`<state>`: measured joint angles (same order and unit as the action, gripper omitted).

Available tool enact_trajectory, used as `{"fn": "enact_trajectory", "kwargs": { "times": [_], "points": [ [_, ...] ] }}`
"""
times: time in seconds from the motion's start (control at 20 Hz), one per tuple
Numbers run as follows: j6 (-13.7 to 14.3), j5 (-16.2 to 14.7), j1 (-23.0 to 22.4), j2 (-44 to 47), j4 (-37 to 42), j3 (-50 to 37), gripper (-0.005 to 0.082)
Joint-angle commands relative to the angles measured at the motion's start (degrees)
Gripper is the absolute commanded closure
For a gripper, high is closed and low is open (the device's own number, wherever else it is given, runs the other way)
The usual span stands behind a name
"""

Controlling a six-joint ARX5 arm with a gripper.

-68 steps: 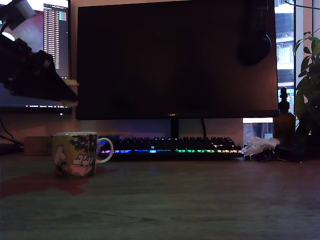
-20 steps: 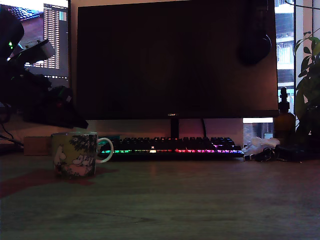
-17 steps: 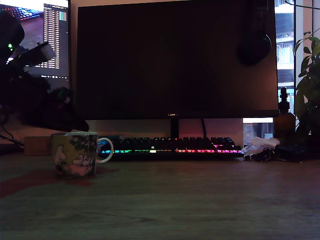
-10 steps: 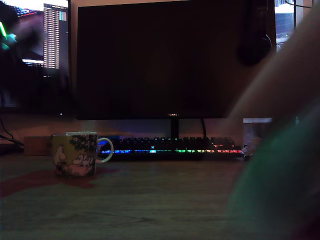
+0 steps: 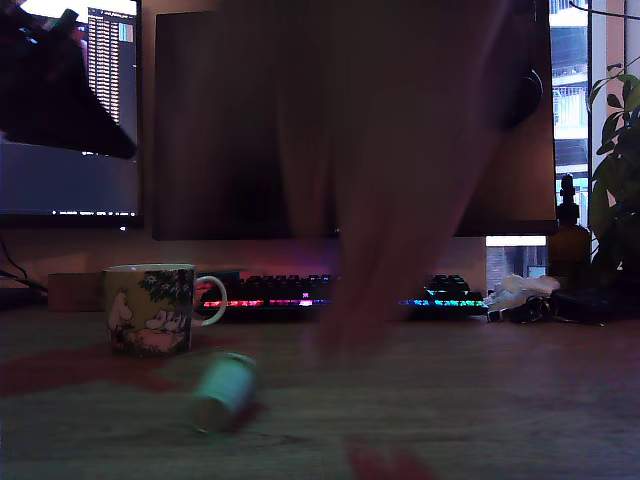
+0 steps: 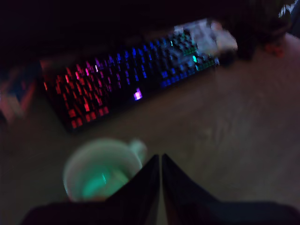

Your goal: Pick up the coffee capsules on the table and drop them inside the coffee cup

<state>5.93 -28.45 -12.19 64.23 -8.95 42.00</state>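
Lying in the exterior view: one coffee capsule (image 5: pixel 222 391) rests on its side on the table (image 5: pixel 470 400), blurred, near the front edge and just in front of the coffee cup (image 5: pixel 150 306), apart from it.
Cup in the exterior view: upright toward the table's left side in that view, handle turned to the keyboard (image 5: pixel 350 295).
Blur in the exterior view: a person's hand (image 5: pixel 400 190) smears across the middle, hiding much of the monitor.
Arm in the exterior view: a dark shape high at that view's left, well above the cup.
Jaws in the wrist view: the gripper (image 6: pixel 161 161) has its tips pressed together, holding nothing, poised over the cup's rim.
Handling, as a judgement: the capsule looks light, rigid and smooth, likely to roll; pinching across the tapered body under the rim seems safest.
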Motion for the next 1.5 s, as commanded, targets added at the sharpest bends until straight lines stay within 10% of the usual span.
{"fn": "enact_trajectory", "kwargs": {
  "times": [0.0, 0.5, 0.95, 1.45],
  "points": [
    [-0.59, -0.09, -0.22, -1.31, -2.60, -0.31, 0.0786],
    [-0.09, 1.97, -5.68, -16.63, -13.73, -3.43, 0.0789],
    [-6.51, 1.95, -6.01, -33.64, -13.42, -12.44, 0.0789],
    [-7.48, 1.99, -8.24, -35.78, -15.13, -13.66, 0.0789]
  ]
}}
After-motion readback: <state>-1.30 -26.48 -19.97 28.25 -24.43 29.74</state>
